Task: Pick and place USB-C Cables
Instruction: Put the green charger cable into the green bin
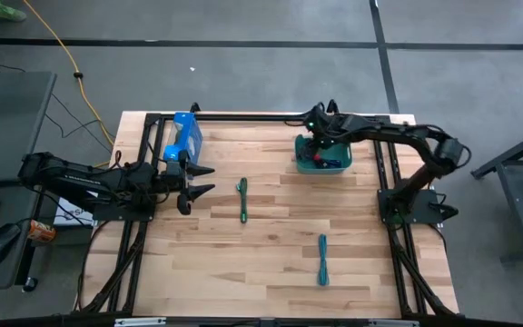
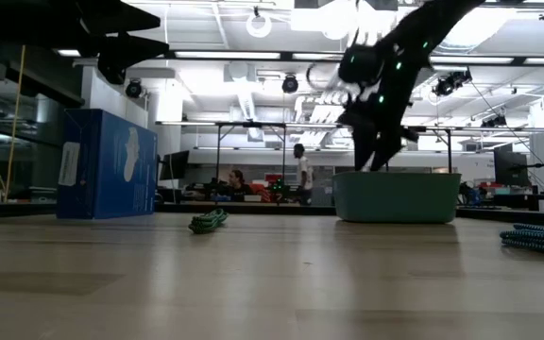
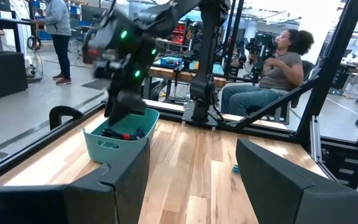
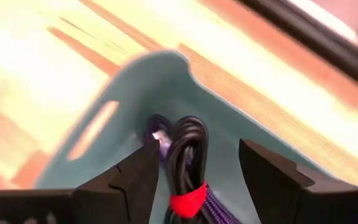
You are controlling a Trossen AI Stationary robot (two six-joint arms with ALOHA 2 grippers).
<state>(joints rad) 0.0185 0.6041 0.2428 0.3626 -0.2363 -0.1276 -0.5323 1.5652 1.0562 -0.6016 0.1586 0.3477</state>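
My right gripper (image 1: 320, 150) hangs open over the teal bin (image 1: 323, 162) at the table's far right, fingers pointing down into it (image 4: 199, 149). Between the fingers, on the bin's floor, lies the red-and-black cable bundle (image 4: 185, 162), with the dark blue bundle (image 4: 157, 134) beside it. I see no touch. The green cable (image 1: 242, 200) lies flat mid-table and shows in the low view too (image 2: 208, 222). The teal cable (image 1: 322, 259) lies nearer the near edge (image 2: 541, 238). My left gripper (image 1: 198, 179) waits open above the table's left side, beside the blue box.
A large bright blue box (image 1: 184, 136) stands at the far left (image 2: 107, 165), just beyond my left gripper. A black frame (image 1: 271, 116) runs around the table's edges. Bare wood lies between the two loose cables. People sit and stand in the room beyond (image 3: 278, 68).
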